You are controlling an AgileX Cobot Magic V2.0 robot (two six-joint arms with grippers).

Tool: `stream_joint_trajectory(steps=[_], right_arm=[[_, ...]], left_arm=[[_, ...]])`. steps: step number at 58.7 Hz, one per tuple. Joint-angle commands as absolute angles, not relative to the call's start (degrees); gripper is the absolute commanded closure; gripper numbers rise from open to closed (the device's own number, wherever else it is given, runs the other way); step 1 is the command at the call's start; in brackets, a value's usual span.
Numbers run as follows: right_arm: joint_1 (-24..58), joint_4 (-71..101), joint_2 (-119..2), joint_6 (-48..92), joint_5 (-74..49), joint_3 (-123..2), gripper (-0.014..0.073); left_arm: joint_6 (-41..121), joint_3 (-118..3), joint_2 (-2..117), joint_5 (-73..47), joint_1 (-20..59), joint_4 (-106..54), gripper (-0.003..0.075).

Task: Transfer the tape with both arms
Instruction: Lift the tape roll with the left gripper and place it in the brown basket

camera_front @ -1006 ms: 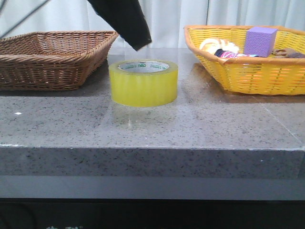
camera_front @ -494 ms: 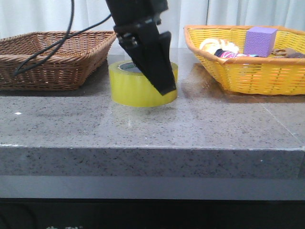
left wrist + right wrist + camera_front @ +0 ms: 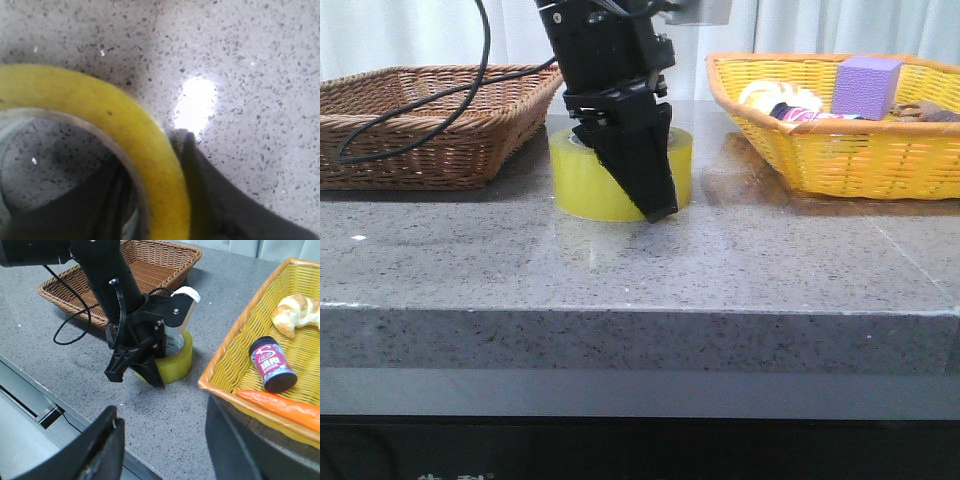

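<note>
A grey speckled stone counter point(image 3: 650, 270) fills the front view, with white curtains point(image 3: 430, 35) behind it. Two baskets stand at the back. The brown basket point(image 3: 430, 125) on the left shows nothing inside from either view that reaches it; a black cable point(image 3: 410, 115) loops over its rim. The yellow basket point(image 3: 840, 130) on the right holds one purple block point(image 3: 866, 84), one croissant point(image 3: 298, 311), one dark can point(image 3: 272, 365) with a pink label, and one carrot point(image 3: 280, 407) lying along its near wall.

Between the baskets, apart from both, sits the single tape point(image 3: 582, 178), flat on the counter with its hole facing up. The left gripper point(image 3: 625, 190) comes down from above and straddles the roll's wall: the left wrist view shows one finger point(image 3: 210, 195) outside the yellow ring and one inside it, both hard against the wall. The right gripper point(image 3: 165, 440) hangs well clear of the tape, nearer the counter's front edge, spread wide with nothing between its fingers.

Bare counter runs from the tape to the front edge and along most of that edge.
</note>
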State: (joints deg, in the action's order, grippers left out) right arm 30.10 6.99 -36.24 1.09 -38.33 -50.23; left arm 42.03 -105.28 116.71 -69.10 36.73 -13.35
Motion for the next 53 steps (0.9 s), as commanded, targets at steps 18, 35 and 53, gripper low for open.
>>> stream_joint_trajectory(steps=[18,35,53], right_arm=[[30.1,7.1,-36.1,1.1,-34.0,-51.6,0.0191],[30.1,7.1,-36.1,1.1,-34.0,-51.6,0.0191],[30.1,7.1,-36.1,1.1,-34.0,-51.6,0.0191]], left_arm=[[35.0,-108.7,109.0,-67.2,36.9,-10.2,0.054],[29.5,-114.0,104.5,-67.4,33.6,-9.8,0.054],[18.8,-115.6,104.3,-67.0,23.0,-9.8,0.054]])
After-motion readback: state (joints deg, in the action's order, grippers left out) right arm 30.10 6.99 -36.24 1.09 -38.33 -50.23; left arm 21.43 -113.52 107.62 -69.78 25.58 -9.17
